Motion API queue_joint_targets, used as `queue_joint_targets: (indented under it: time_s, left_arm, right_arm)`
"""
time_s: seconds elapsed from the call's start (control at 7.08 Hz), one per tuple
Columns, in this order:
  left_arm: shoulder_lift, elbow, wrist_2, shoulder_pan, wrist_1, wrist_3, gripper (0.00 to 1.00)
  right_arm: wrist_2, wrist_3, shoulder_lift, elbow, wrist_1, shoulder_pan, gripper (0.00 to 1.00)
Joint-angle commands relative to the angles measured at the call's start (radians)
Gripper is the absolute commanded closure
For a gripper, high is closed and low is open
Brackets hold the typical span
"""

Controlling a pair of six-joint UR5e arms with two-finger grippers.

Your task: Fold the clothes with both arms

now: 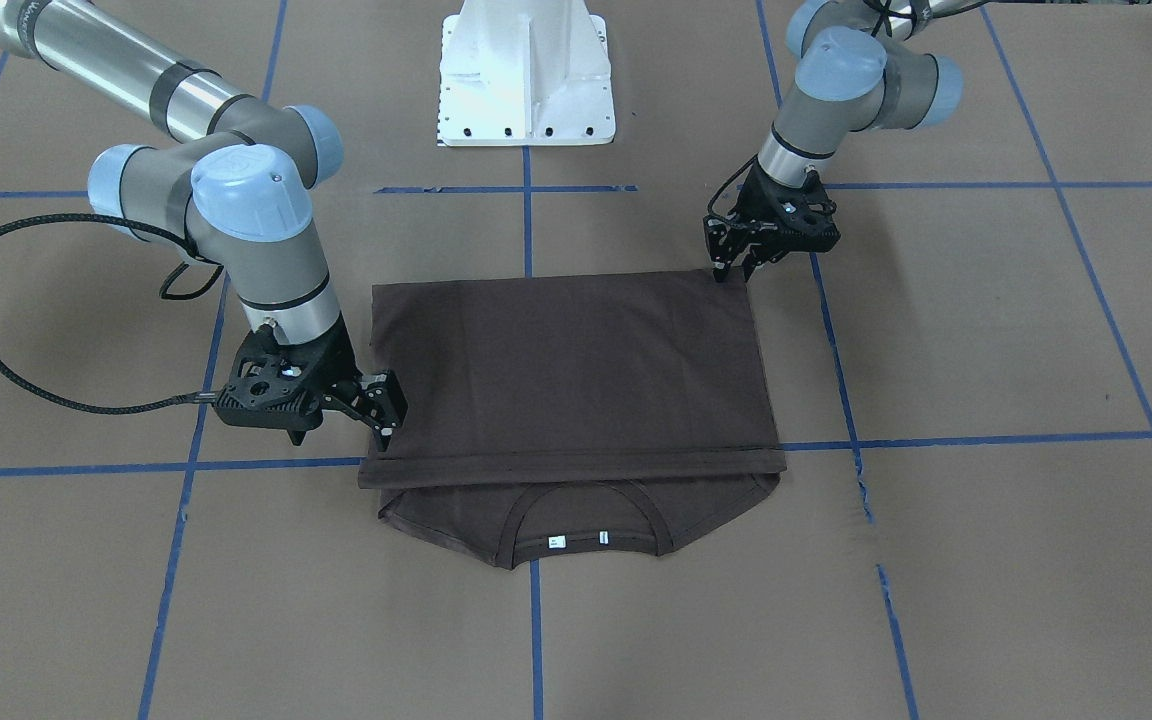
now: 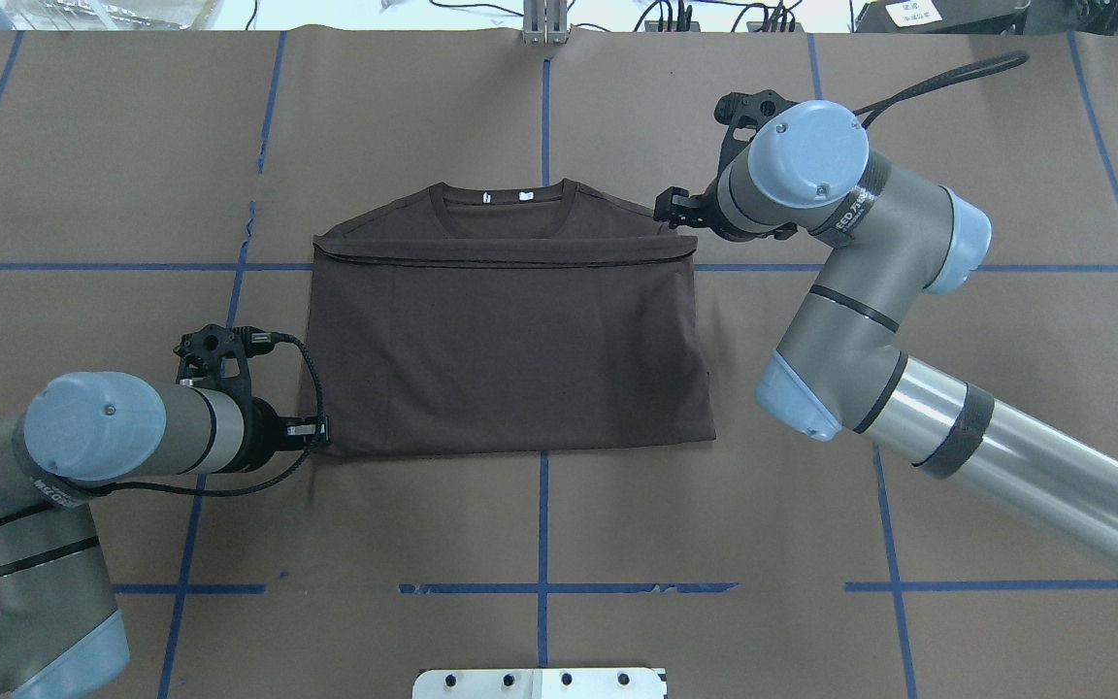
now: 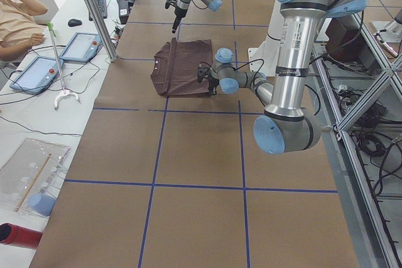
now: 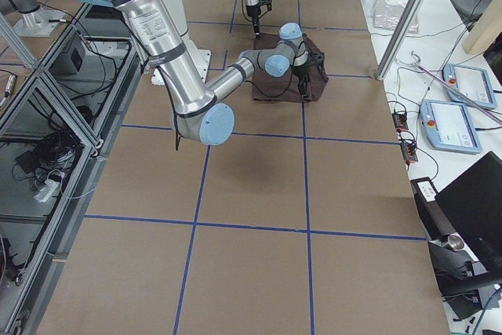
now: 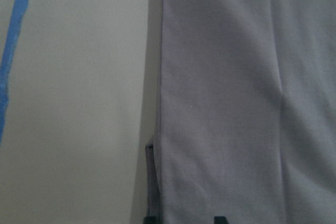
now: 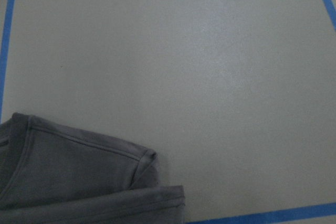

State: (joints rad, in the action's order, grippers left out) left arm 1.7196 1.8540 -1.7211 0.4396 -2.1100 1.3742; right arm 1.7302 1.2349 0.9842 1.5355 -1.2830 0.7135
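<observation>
The dark brown T-shirt (image 2: 506,340) lies flat, folded in half, its hem (image 2: 501,255) laid just short of the collar (image 2: 506,199) with the white tags. It also shows in the front view (image 1: 566,370). My left gripper (image 2: 321,432) sits low at the fold's near left corner. In the left wrist view its fingertips (image 5: 220,217) stand apart with the cloth edge between them, and it is closing. My right gripper (image 2: 673,210) hovers by the hem's far right corner. It looks open and holds nothing, and it also shows in the front view (image 1: 383,425).
Brown paper with blue tape lines (image 2: 543,485) covers the table. The white pedestal base (image 1: 526,75) stands on the near side of the shirt. Tablets (image 3: 38,70) and an operator (image 3: 16,20) are beyond the far edge.
</observation>
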Motion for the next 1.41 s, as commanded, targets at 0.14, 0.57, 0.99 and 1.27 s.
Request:
queue_joint_targets:
  time_s: [0.14, 0.57, 0.99, 1.27]
  left_arm:
    - [-0.021, 0.013, 0.000, 0.001, 0.004, -0.013, 1.00]
    - [-0.017, -0.083, 0.001, 0.190, 0.002, -0.295, 1.00]
    - [0.307, -0.507, -0.002, 0.431, -0.013, -0.503, 1.00]
    - [0.571, -0.900, 0.035, 0.470, -0.191, -0.501, 1.00]
  right_arm:
    - [0.000, 0.000, 0.002, 0.000, 0.001, 0.000, 0.00]
    - [-0.003, 0.000, 0.002, 0.000, 0.001, 0.000, 0.00]
    - [-0.006, 0.002, -0.001, 0.002, 0.001, -0.002, 0.00]
    - [-0.006, 0.012, 0.002, 0.032, -0.001, -0.002, 0.00]
